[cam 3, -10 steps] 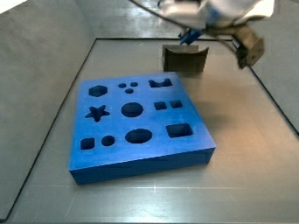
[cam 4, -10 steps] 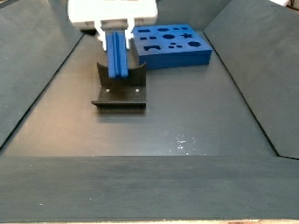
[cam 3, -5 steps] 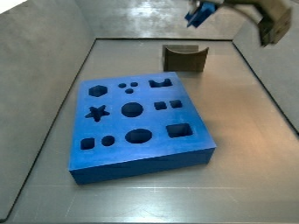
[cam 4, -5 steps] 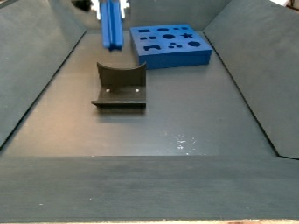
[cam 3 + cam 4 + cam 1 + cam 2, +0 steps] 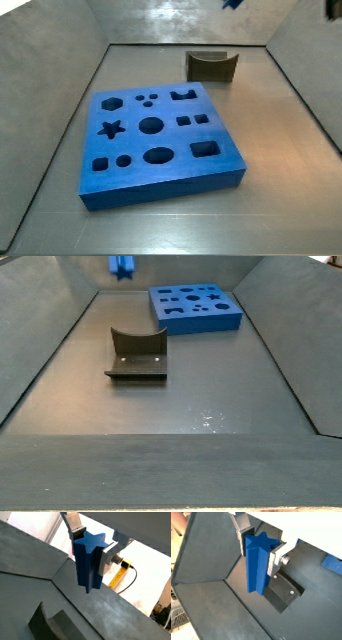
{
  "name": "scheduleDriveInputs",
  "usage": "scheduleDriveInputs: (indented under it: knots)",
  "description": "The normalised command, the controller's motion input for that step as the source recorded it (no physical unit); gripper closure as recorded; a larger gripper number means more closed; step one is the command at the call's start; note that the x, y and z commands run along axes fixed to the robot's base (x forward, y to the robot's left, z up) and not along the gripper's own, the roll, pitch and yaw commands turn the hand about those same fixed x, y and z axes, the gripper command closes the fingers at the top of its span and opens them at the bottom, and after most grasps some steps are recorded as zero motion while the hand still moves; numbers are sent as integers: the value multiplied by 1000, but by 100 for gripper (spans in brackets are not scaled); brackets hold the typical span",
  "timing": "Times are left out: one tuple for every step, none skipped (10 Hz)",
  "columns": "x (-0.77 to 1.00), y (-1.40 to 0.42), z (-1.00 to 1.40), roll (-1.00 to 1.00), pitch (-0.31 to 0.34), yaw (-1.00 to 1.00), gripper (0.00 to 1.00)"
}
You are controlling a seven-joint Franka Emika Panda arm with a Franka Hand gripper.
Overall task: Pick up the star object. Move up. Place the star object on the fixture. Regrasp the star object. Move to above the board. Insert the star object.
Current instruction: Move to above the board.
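In both wrist views my gripper [image 5: 91,546] [image 5: 260,549] is shut on the star object [image 5: 89,562] [image 5: 258,564], a long blue peg held at a slant between the silver fingers. It is high above the floor. In both side views only the peg's lower tip [image 5: 234,4] [image 5: 122,264] shows at the top edge. The fixture [image 5: 213,66] [image 5: 136,353] [image 5: 283,592] stands bare below, its curved notch empty. The board [image 5: 160,135] [image 5: 195,308], a thick blue slab with shaped cutouts, lies flat, its star hole [image 5: 112,128] unfilled.
Grey sloping walls [image 5: 54,60] [image 5: 40,366] enclose the floor on the sides. Beyond the wall in a wrist view there is a yellow ruler and a black cable [image 5: 127,569]. A corner of the board [image 5: 333,563] shows past the fixture.
The gripper has risen straight up with the star object, from the fixture's notch to the top edge of both side views. The fixture and board have not moved.
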Motion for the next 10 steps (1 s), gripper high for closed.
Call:
scheduleDriveInputs:
  knots:
    - [78,-108,881,-29,82,79,100]
    - [61,-78,730,-31,84,76,100]
    - [44,-48,529,-33,94,70,100]
    - [42,-38,429,-36,97,69,100]
    - [33,-30,229,-42,99,73,100]
    - [-1000,-860,246,-1000,-65,-121,100]
    - [-1000,-840,233,-1000,-83,-121,100]
    - [-1000,-760,221,-1000,-112,-118,100]
    - [-1000,-710,187,-1000,-130,-117,100]
    - [-1000,-703,191,-1000,-131,-122,100]
